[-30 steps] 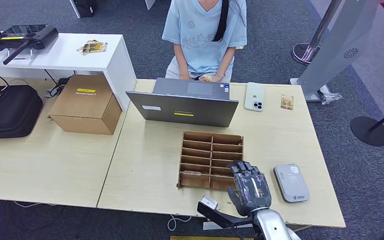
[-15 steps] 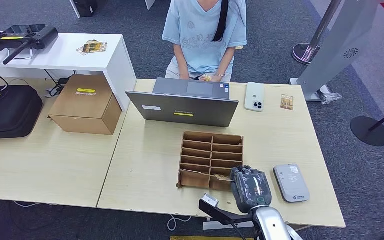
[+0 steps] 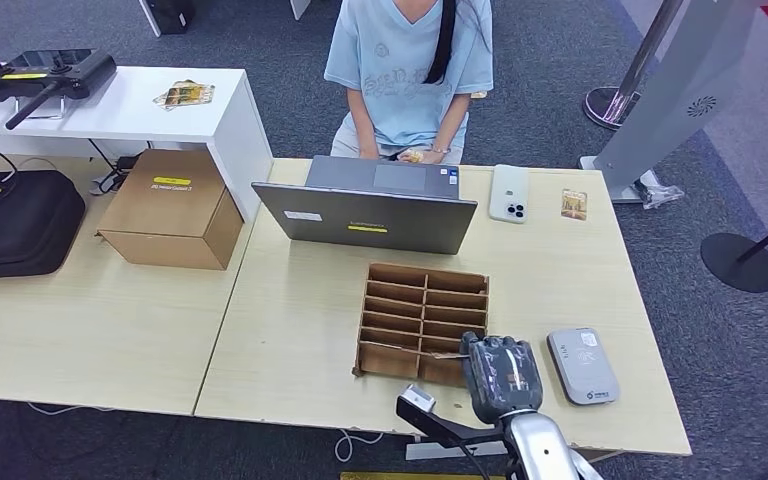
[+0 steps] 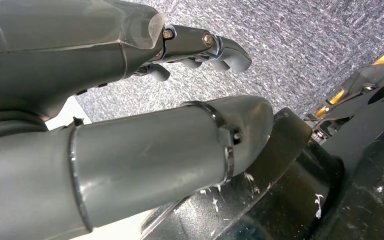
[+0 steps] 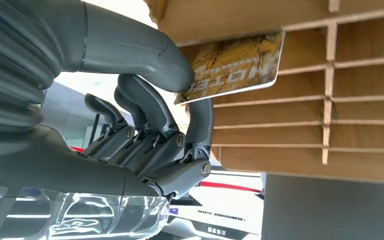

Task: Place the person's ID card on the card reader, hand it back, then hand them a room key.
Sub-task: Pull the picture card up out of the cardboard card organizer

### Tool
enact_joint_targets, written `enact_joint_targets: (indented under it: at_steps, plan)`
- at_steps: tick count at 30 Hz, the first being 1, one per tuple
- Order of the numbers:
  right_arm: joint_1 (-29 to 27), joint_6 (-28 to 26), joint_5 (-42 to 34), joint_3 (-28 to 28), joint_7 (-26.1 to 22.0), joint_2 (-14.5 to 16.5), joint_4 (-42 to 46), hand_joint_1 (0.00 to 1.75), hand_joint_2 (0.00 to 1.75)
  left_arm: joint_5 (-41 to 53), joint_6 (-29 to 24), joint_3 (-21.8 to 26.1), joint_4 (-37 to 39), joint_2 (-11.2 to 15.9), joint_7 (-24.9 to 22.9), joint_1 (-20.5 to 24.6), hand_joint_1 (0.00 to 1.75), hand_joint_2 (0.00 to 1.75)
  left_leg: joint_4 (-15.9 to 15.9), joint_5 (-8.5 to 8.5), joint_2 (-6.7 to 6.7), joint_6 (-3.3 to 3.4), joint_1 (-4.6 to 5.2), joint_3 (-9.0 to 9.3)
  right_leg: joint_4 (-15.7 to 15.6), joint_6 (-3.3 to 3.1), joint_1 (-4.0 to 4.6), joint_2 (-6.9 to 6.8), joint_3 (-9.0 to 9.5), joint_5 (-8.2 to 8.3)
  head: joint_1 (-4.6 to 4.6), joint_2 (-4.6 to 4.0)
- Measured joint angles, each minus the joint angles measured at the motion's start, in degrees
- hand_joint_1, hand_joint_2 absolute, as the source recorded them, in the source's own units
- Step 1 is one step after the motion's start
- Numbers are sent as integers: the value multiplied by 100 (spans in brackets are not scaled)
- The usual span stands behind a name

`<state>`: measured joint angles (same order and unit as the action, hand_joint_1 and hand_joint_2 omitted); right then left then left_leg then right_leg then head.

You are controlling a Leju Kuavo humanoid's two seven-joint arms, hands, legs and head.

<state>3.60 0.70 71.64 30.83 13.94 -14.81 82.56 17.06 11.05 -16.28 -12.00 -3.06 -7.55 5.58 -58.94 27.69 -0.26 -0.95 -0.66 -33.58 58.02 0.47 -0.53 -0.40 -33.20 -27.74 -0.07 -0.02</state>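
One glossy room key [image 5: 235, 65] between grey fingers [image 5: 165, 62].

i see a light wood table [image 3: 290, 330]. on it sit a grey laptop [image 3: 365, 215], a white phone [image 3: 509, 192], a small card [image 3: 574, 204], a brown slotted box [image 3: 422, 320] and a grey card reader [image 3: 582, 365] near the box.
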Motion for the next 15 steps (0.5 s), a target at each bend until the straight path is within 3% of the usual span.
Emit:
enact_joint_targets:
  at_steps: [10, 15]
  plan:
    - [-117, -984, -3, -284, -287, 69, 652, 175, 175, -22, -56, 1, 0, -5, 92, -8, 0, 0, 0, 0, 0, 0, 0, 0, 0, 0, 0, 0, 0, 0, -1, 0]
    - [-190, -1284, -126, -478, -704, 56, 1305, 175, 175, 16, -60, 1, 0, -15, 145, -8, 0, 0, -1, 0, 0, 0, 1, 0, 0, 0, 0, 1, 0, 0, 0, 0]
